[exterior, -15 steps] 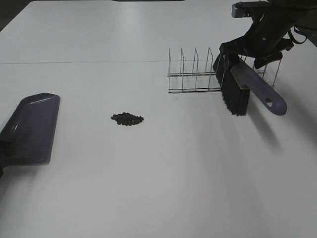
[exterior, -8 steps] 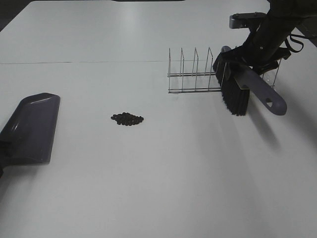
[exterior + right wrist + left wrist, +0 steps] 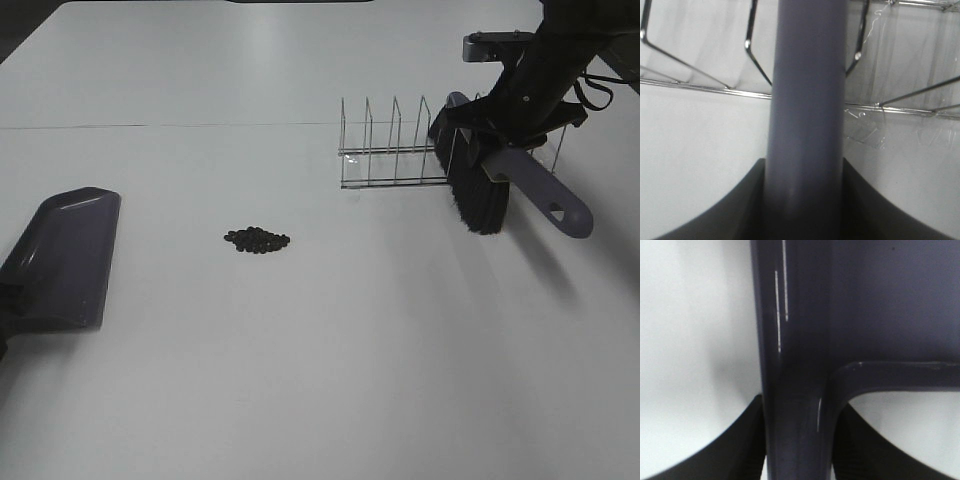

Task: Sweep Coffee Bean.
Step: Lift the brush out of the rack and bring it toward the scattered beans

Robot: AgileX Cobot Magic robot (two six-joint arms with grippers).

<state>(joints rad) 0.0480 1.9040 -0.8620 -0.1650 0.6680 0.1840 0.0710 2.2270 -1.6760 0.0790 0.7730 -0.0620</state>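
Purple-grey brush [image 3: 478, 195] handle clamped by right gripper [image 3: 806, 200], at wire rack [image 3: 392, 152] | left gripper [image 3: 797, 440] clamps dustpan [image 3: 65, 250] handle | coffee bean [image 3: 257, 240] heap between, apart from both

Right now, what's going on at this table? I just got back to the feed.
The right gripper is shut on the handle of the brush, which is at the right end of the wire rack, bristles down. The left gripper is shut on the handle of the dustpan, which lies on the table at the far left. The coffee beans sit in a small heap between them, apart from both tools, so sweeping has not begun.
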